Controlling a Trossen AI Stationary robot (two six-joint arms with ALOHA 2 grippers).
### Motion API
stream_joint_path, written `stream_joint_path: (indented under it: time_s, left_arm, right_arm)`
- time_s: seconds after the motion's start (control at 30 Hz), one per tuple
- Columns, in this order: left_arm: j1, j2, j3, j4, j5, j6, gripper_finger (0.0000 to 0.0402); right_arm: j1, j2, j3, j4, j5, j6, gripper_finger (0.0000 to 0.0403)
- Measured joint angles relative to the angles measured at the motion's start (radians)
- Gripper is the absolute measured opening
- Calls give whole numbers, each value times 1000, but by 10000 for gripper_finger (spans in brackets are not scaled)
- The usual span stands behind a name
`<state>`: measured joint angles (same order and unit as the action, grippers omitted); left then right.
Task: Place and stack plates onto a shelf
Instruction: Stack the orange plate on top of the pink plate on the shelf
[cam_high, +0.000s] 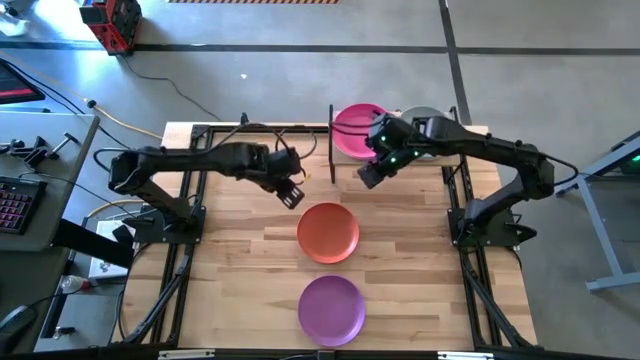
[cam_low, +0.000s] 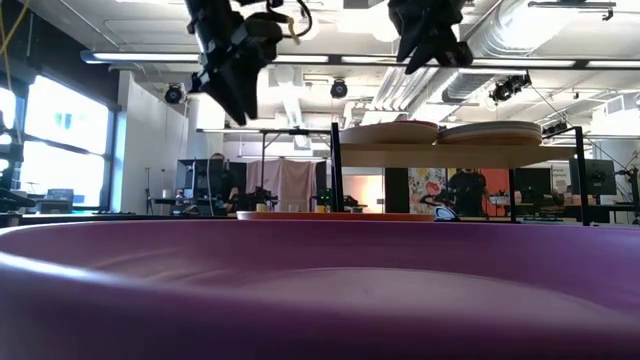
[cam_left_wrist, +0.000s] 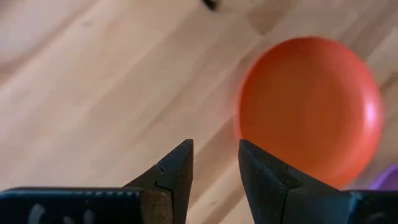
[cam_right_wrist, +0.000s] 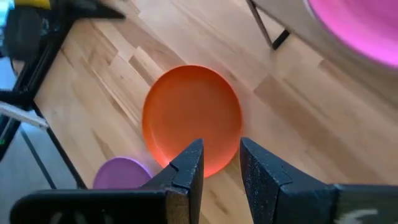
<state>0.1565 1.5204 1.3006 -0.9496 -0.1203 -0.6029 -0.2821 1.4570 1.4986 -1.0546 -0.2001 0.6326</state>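
Observation:
An orange plate (cam_high: 328, 232) lies flat on the table's middle, and a purple plate (cam_high: 331, 308) lies nearer the front edge. On the shelf (cam_low: 440, 155) at the far side rest a magenta plate (cam_high: 355, 128) and a grey-green plate (cam_high: 428, 116), which my right arm partly hides. My left gripper (cam_high: 293, 192) hangs open above the table, just left of and beyond the orange plate (cam_left_wrist: 311, 109). My right gripper (cam_high: 370, 175) stands open in the air beside the shelf's front, above and beyond the orange plate (cam_right_wrist: 191, 118). Neither holds anything.
The shelf's thin black posts (cam_high: 331, 145) stand at the far middle, close to both grippers. Black frame rails (cam_high: 185, 250) run along the table's left and right sides. Bare wood lies left and right of the two lower plates. The purple plate's rim (cam_low: 320, 290) fills the low view's foreground.

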Motion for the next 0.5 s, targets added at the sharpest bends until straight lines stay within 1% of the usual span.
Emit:
stream_joint_path:
  time_s: [0.1, 0.2, 0.33, 0.5]
  left_arm:
    - [-22, 0, -53, 89, 31, -25, 115]
    - [-38, 0, -105, 161, 31, -27, 115]
    - [-52, 0, -174, 229, 33, -81, 115]
    - [-67, 0, -253, 325, 33, -92, 115]
  right_arm:
    - [46, 0, 0, 4, 36, 85, 83]
    - [92, 0, 0, 5, 72, 152, 83]
    - [162, 0, 0, 6, 120, 253, 83]
    - [251, 0, 0, 6, 150, 349, 83]
